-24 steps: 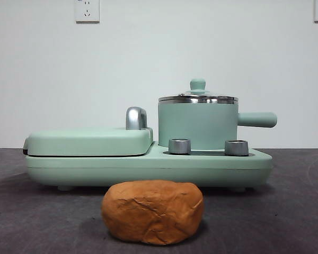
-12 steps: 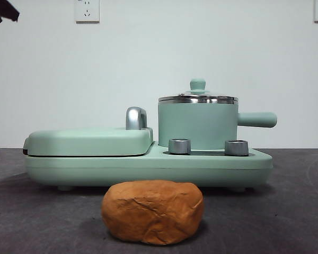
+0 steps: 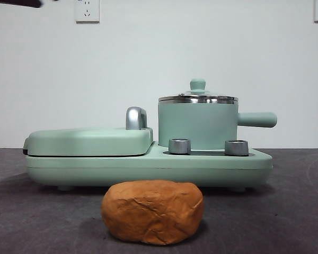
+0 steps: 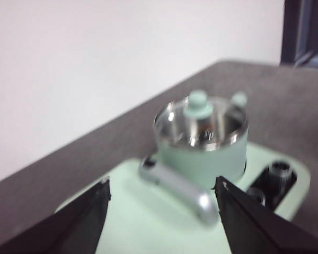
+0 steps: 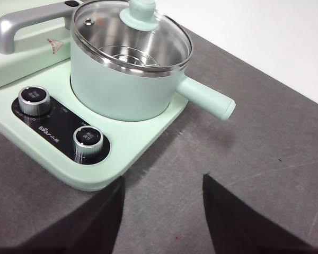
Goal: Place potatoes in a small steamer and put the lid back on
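The potato (image 3: pixel 152 211), a brown-orange wrinkled lump, lies on the dark table in front of the appliance. The small mint-green steamer (image 3: pixel 197 126) stands on the right of the appliance's base, its handle pointing right. The glass lid (image 3: pixel 197 98) with its green knob sits on the steamer. My left gripper (image 4: pixel 161 190) is open and empty, high above the griddle, facing the steamer (image 4: pixel 204 153) and lid (image 4: pixel 197 106). My right gripper (image 5: pixel 163 182) is open and empty above the table, near the steamer (image 5: pixel 122 90) and lid (image 5: pixel 132 37). Neither wrist view shows the potato.
The flat mint-green griddle (image 3: pixel 87 142) with a silver handle (image 3: pixel 136 117) fills the left of the base. Two steel dials (image 3: pixel 179 146) (image 3: pixel 236 147) sit in front of the steamer. A black arm tip (image 3: pixel 16 2) shows at the top left edge. A white wall stands behind.
A black arm tip came into the top left corner of the front view and now shows only as a thin strip at the top edge. The potato, steamer and lid have not moved.
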Robot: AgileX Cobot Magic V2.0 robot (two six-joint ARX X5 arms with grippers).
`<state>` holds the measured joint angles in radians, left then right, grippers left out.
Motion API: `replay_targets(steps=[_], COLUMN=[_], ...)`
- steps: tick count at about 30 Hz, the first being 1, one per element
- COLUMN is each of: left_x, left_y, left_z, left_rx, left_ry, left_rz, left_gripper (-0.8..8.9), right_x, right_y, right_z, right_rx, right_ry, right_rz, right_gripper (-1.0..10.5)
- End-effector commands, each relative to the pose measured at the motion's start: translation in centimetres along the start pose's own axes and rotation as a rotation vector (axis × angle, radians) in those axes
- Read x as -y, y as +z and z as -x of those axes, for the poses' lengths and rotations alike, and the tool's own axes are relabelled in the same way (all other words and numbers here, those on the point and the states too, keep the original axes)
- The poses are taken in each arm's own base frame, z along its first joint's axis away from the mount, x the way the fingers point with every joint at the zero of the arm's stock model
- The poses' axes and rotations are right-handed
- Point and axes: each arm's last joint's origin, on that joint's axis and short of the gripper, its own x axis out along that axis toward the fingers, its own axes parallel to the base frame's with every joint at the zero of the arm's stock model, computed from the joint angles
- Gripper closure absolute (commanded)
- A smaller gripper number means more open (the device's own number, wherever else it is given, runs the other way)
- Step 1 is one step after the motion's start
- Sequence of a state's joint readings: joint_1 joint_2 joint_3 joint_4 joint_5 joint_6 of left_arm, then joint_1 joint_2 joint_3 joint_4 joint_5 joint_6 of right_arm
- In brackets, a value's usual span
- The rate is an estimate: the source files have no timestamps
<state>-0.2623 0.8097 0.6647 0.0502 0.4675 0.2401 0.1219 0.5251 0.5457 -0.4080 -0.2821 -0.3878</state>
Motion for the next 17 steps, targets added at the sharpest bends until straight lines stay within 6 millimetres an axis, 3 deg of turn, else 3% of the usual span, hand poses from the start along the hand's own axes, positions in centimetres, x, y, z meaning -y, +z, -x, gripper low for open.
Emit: replay_targets(steps=[1,17], left_x=[-0.4,0.8], left_y=[1.0,2.7], left_z=[-2.1,-18.0], left_rx=[0.039,-0.035], left_ry=[-0.017,-0.205], left_rz=[0.051,0.065], left_gripper=[5.06,5.06], right_x=[0.2,0.2], right_y=[0.6,0.7], right_z=[0.2,0.2], right_rx=[0.023,0.025], right_ry=[-0.009,-0.009], right_rz=[-0.013,-0.013], right_gripper=[7.1,7.1])
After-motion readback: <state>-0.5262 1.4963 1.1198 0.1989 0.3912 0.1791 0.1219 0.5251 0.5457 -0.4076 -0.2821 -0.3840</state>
